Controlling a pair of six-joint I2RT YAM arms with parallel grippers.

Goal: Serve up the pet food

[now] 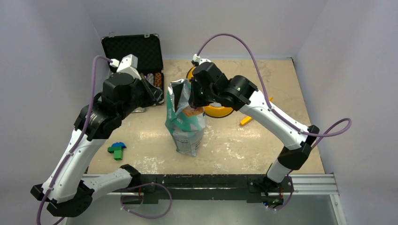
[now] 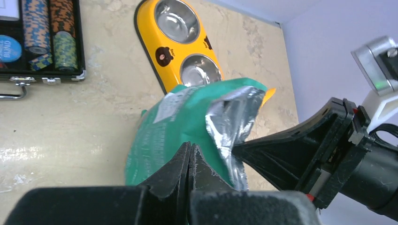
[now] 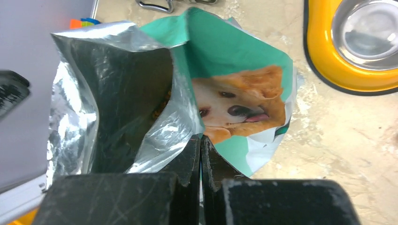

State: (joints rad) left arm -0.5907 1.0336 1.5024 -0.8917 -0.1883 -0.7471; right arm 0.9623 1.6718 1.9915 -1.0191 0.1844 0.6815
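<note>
Pet food pouch (image 1: 187, 127) upright, mouth up

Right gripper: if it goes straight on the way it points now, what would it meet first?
The pouch: the right gripper is shut on its open rim, so going on would push straight into its printed wall. Behind that is probably the table, but depth is unclear.

Inside the pouch (image 3: 220, 61), the kibble (image 3: 161, 104) shows only as a dim brown speck past the foil folds. From above, the right arm (image 1: 263, 110) covers most of the bowl (image 1: 219, 111), and the left arm (image 1: 117, 93) hides part of the case (image 1: 132, 48). The right wrist view cuts the bowl off at its edge.
</note>
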